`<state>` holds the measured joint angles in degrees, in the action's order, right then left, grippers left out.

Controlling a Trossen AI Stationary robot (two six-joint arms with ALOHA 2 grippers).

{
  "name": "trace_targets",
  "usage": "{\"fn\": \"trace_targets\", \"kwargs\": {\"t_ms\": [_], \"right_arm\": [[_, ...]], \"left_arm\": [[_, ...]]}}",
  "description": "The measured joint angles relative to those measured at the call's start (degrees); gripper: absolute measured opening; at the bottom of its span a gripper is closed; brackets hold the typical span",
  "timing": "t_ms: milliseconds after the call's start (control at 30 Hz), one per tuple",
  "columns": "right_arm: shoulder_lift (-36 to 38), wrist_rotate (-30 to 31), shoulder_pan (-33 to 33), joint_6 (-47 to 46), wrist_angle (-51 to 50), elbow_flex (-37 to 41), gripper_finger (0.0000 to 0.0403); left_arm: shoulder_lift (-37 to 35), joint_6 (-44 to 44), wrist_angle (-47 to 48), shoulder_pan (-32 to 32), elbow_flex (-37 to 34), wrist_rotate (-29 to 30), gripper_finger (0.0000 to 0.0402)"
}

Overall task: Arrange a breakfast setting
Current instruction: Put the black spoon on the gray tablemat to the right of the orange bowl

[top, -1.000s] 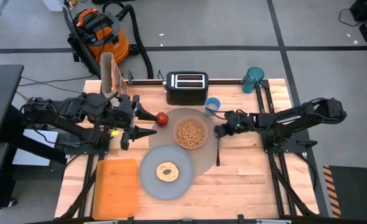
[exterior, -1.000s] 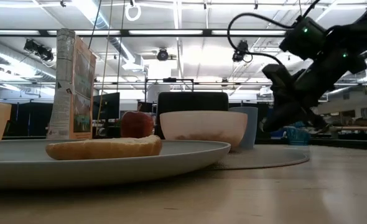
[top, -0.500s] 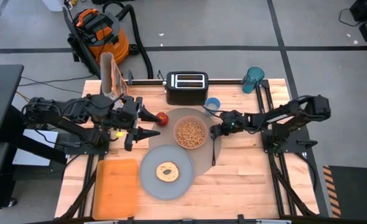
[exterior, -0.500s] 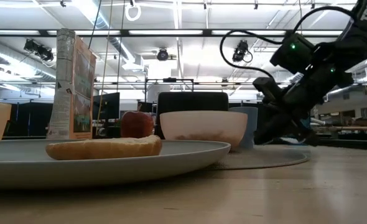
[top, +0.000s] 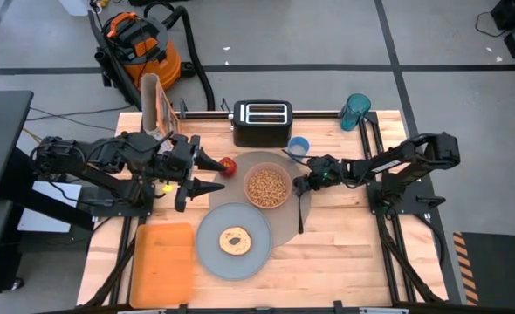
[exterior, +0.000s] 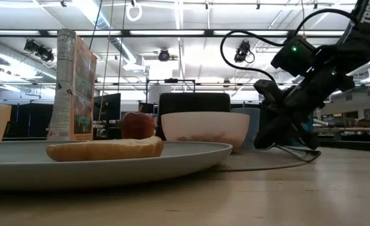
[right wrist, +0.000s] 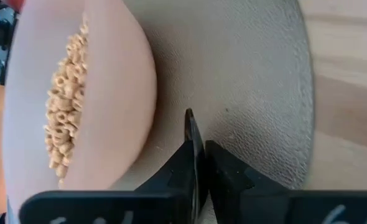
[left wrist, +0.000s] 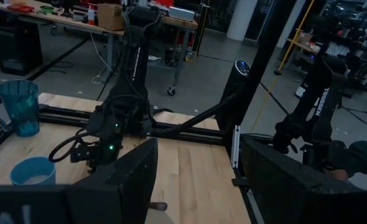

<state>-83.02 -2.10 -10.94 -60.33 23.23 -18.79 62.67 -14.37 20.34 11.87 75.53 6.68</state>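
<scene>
High view: right claw (top: 299, 183) down at the mat (top: 285, 228) edge, just beside the pink bowl (top: 267, 187) of cereal, starting to open around the spoon (top: 299, 211), whose handle trails toward the tabletop (top: 345, 253) front. Right wrist view confirms fingers (right wrist: 224, 174) slightly apart around the spoon tip (right wrist: 189, 124), over the mat next to the bowl. Plate (top: 233, 242) with a bagel overlaps the mat's front-left; apple (top: 228, 166) sits behind-left of the bowl, blue cup (top: 298, 146) behind-right. Left claw (top: 212, 173) parked near the apple, fingers apart, idle. Step in hand, judging by pose: laying the spoon beside the bowl. Next likely needs finishing the release, lifting clear without nudging the bowl.
</scene>
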Motion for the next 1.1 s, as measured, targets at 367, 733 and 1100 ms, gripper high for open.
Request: {"fn": "trace_targets", "kwargs": {"t_ms": [367, 733, 1100], "right_arm": [[1.2, -0.2, 0.0, 2.0, -0.2, 0.0, 0.0091], [9.3, 2.4, 3.6, 6.2, -12.4, -2.7, 0.0089], [6.9, 22.3, 20.0, -0.2, -41.2, -19.5, 0.0089]], "left_arm": [[0.0, 0.0, 0.0, 0.0, 0.0, 0.0, 0.0237], [0.0, -0.2, 0.0, 0.0, 0.0, 0.0, 0.0237], [0.0, 0.0, 0.0, 0.0, 0.0, 0.0, 0.0237]]}}
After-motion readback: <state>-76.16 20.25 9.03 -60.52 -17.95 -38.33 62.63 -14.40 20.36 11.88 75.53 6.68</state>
